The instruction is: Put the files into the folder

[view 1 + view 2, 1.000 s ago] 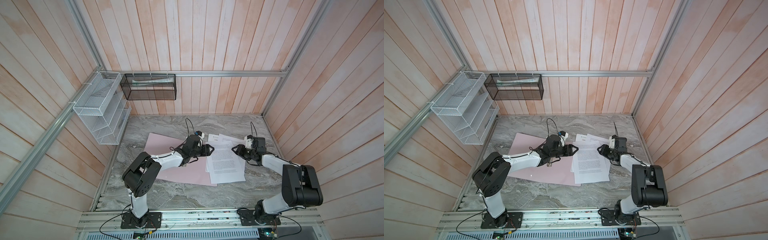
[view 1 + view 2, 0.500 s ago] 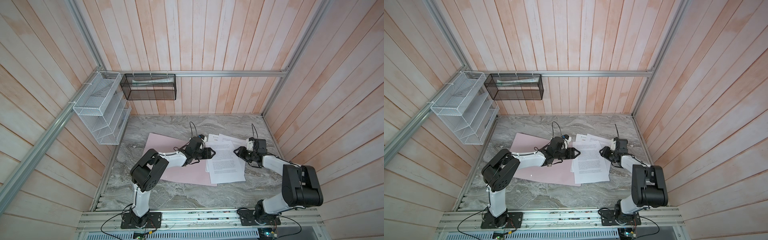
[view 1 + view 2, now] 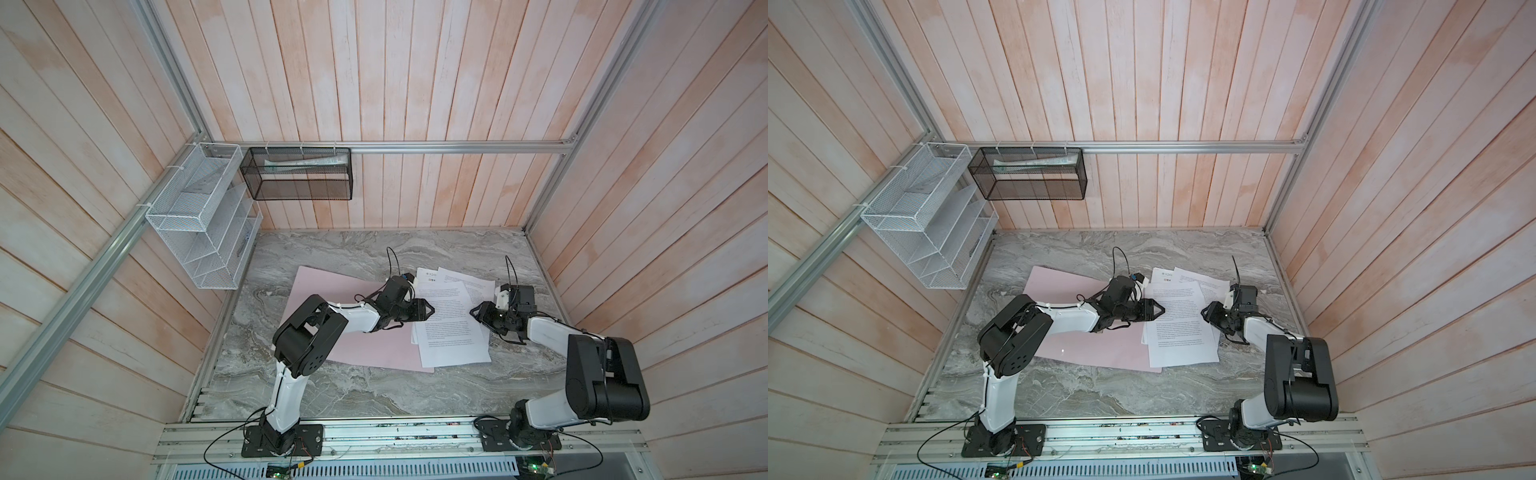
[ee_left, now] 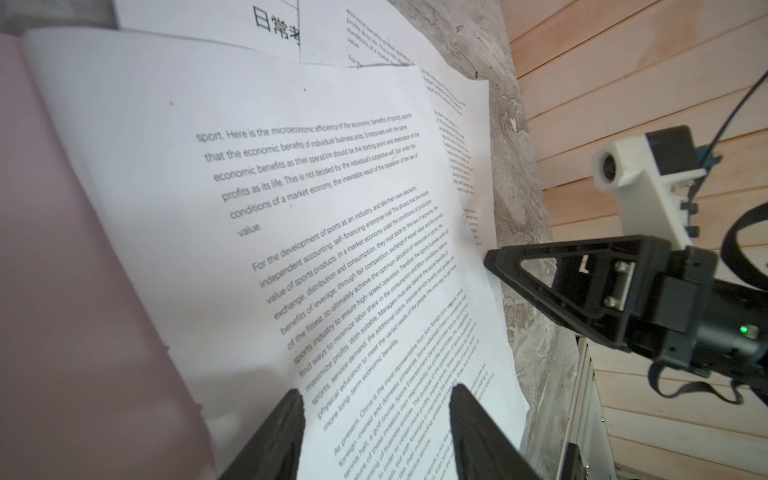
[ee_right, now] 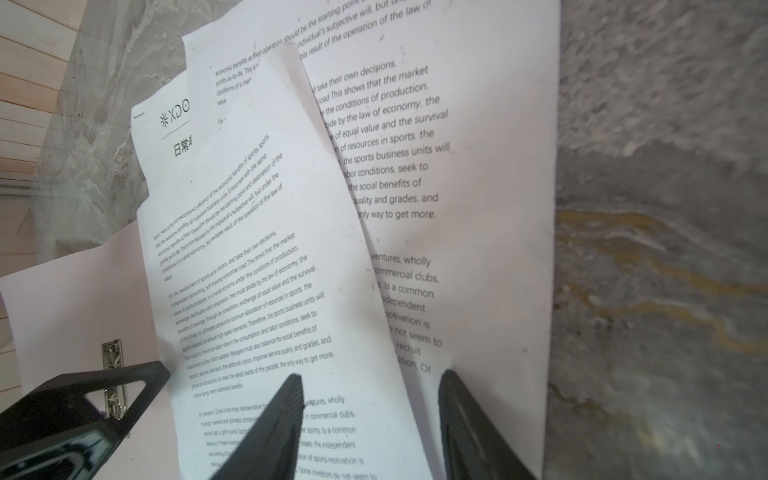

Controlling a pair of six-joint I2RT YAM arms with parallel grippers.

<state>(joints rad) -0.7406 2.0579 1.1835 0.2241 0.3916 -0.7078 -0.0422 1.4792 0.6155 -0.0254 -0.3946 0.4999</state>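
The files [image 3: 451, 328] lie fanned in a loose pile between the two hands, partly on the right end of the folder [image 3: 332, 299] and partly on the desk [image 3: 353, 253]. The left hand [image 3: 429, 310] hovers at the pile's folder side, jaws apart, gripping nothing. The right hand [image 3: 477, 315], also unclenched, straddles the top sheet's raised edge farthest from the folder. The sheets are white with dense black print, and the pink folder lies flat.

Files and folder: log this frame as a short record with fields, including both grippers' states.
files: loose, fanned stack of printed sheets, lying partly on the folder and partly on the marble table
folder: pink, lying flat, clip showing
left gripper: open, at the stack's left edge
right gripper: open, at the stack's right edge
status: sheets not yet squared inside the folder
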